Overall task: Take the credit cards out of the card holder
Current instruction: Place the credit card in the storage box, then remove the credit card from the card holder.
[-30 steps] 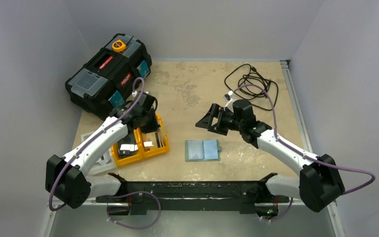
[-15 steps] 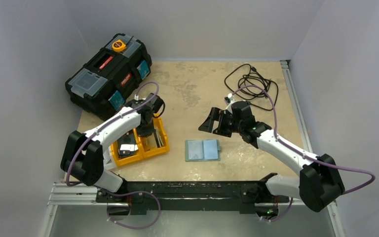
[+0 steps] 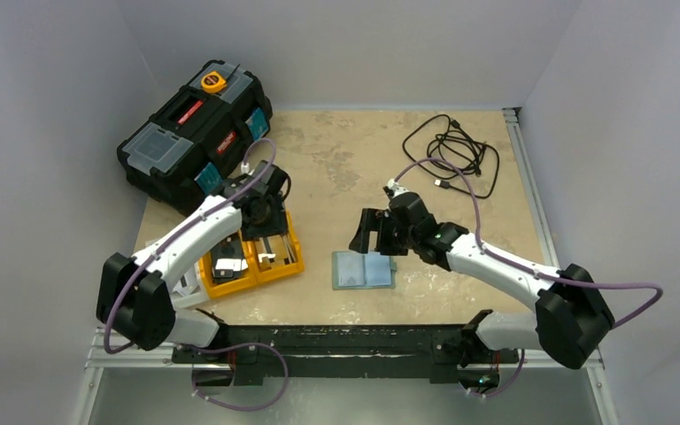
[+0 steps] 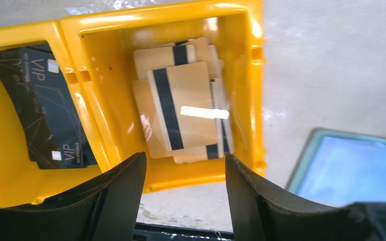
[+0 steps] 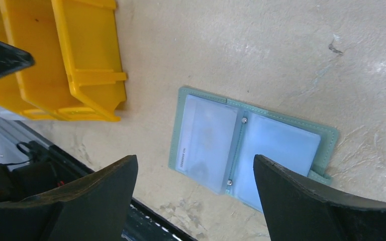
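Observation:
The card holder (image 3: 364, 269) lies open flat on the table, its pale blue sleeves up (image 5: 251, 145). A pale card (image 5: 201, 135) shows through its left sleeve. My right gripper (image 3: 367, 232) hangs open just above it (image 5: 195, 160), with nothing between the fingers. Several pale credit cards (image 4: 186, 110) with dark stripes lie stacked in the right compartment of the orange tray (image 3: 294, 258). Dark cards (image 4: 40, 115) fill the left compartment. My left gripper (image 3: 266, 226) is open above the tray's right compartment and holds nothing.
A black toolbox (image 3: 197, 133) stands at the back left. A coiled black cable (image 3: 456, 155) lies at the back right. White flat pieces (image 3: 173, 288) lie left of the tray. Grey walls close in both sides, and a metal rail (image 3: 531, 195) runs along the right edge.
My left gripper went from shut to open over the tray's right compartment. My right gripper swung down and toward the near side, from beyond the card holder to right above it.

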### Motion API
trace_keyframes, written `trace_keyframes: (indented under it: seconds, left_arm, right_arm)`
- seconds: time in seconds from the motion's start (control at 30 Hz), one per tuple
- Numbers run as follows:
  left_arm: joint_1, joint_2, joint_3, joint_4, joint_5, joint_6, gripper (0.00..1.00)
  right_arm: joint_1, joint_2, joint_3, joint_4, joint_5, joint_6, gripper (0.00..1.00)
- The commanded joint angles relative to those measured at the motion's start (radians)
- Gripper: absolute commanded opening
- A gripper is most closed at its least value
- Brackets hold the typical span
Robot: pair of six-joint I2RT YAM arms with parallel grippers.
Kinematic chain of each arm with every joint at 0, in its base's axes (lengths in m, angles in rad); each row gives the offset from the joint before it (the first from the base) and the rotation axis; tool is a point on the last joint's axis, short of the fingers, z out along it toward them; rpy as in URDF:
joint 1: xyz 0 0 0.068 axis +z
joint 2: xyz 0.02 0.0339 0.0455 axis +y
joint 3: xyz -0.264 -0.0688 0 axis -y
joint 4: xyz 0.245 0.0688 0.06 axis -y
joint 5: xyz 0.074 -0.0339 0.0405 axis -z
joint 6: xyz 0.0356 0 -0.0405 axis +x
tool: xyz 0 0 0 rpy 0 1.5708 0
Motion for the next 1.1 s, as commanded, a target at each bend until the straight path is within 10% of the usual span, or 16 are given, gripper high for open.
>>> trace_keyframes:
  seconds: [0.0, 0.67, 1.07]
  left_arm:
    - [0.004, -0.1, 0.045, 0.046, 0.111, 0.025, 0.59]
    - [-0.013, -0.224, -0.072, 0.189, 0.482, 0.023, 0.58]
    - [-0.142, -0.078, -0.046, 0.28, 0.52, -0.021, 0.5]
  right_arm:
    - [0.109, 0.04, 0.092, -0.066, 0.195, -0.008, 0.82]
    - [0.316, 0.358, 0.224, -0.224, 0.465, 0.092, 0.61]
    - [0.273, 0.319, 0.135, -0.196, 0.469, 0.115, 0.18]
